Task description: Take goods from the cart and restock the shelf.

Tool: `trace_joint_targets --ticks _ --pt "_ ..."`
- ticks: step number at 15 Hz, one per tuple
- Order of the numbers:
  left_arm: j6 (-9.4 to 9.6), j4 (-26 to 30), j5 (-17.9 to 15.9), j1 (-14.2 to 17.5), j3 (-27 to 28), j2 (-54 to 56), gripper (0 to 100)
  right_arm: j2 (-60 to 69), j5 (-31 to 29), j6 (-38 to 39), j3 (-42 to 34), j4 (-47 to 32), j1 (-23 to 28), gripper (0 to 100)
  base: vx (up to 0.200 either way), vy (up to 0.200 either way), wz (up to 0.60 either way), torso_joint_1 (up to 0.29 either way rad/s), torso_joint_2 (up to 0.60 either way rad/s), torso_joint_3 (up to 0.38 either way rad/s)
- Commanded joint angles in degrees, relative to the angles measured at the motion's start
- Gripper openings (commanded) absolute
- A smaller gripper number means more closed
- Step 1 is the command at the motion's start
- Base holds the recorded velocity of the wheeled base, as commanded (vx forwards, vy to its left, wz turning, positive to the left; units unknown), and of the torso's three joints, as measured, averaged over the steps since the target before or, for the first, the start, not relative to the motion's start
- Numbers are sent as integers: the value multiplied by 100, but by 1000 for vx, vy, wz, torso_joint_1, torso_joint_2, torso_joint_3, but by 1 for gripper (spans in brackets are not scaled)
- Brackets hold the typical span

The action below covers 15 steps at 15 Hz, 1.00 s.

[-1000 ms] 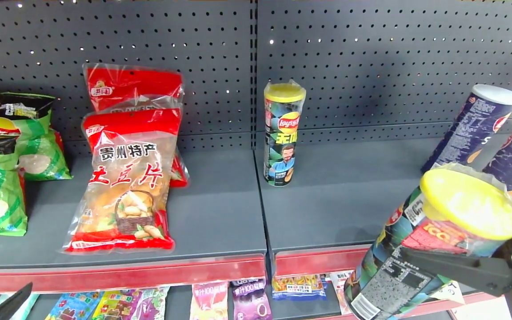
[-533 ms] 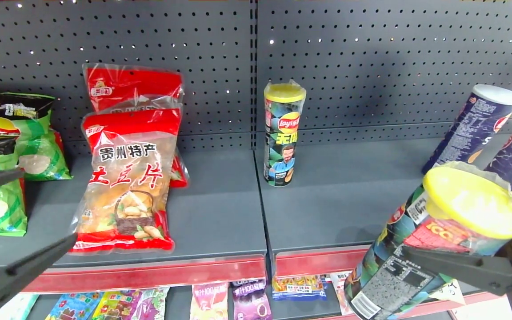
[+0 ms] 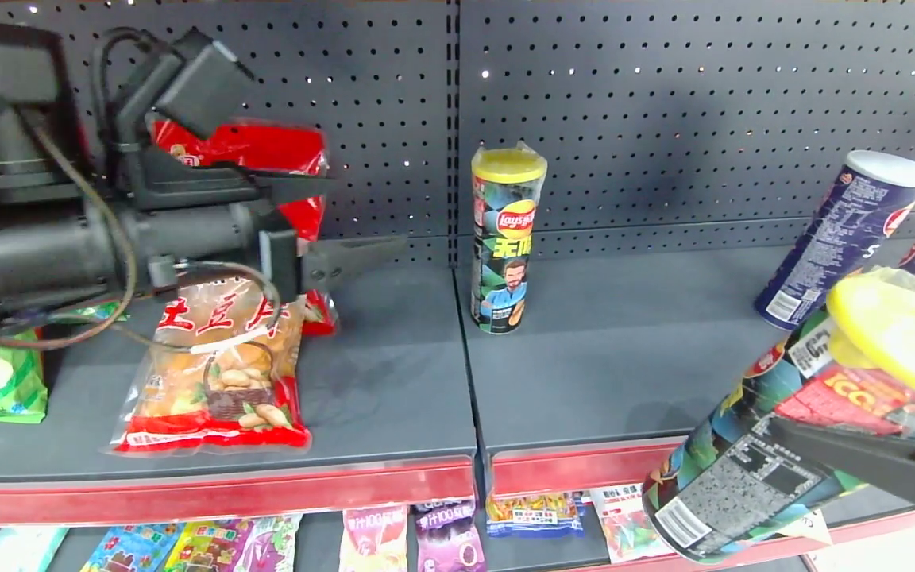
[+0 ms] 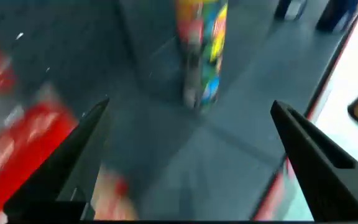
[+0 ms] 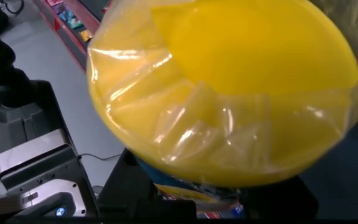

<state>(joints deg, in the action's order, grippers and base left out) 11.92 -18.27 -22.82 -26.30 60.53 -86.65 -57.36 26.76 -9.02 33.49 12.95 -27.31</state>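
**Left pincer point(image 3: 370, 212) spread empty, right pincer point(image 3: 839, 453) clamped on tilted can point(image 3: 735, 485)**

Wide open and holding nothing, the left pincer hangs just left of the standing can point(image 3: 507, 238) on the shelf point(image 3: 394, 381), above the red bag point(image 3: 219, 381). The tilted can sits well right of the standing can, before the shelf edge. Since half a second ago the left arm rose from low left, and the tilted can drifted slightly right.

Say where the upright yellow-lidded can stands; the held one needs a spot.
Head view: the upright can stands at the back of the shelf, just right of the centre seam, red snack bags to its left, leaning blue cans to its right.
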Motion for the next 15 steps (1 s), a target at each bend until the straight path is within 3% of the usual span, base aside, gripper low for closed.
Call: trace_joint_targets --ticks 1,5,15 --pt "-58 -203 -152 -315 697 -1205 100 67 5 -3 35 6 120 0 0 0 0 0 0 0" --pt "-50 -212 -152 -368 1365 -1829 100 23 5 -3 79 6 199 0 0 0 0 0 0 0" --pt "-50 -212 -135 -403 1963 -2383 100 -4 14 -3 88 6 191 0 0 0 0 0 0 0"
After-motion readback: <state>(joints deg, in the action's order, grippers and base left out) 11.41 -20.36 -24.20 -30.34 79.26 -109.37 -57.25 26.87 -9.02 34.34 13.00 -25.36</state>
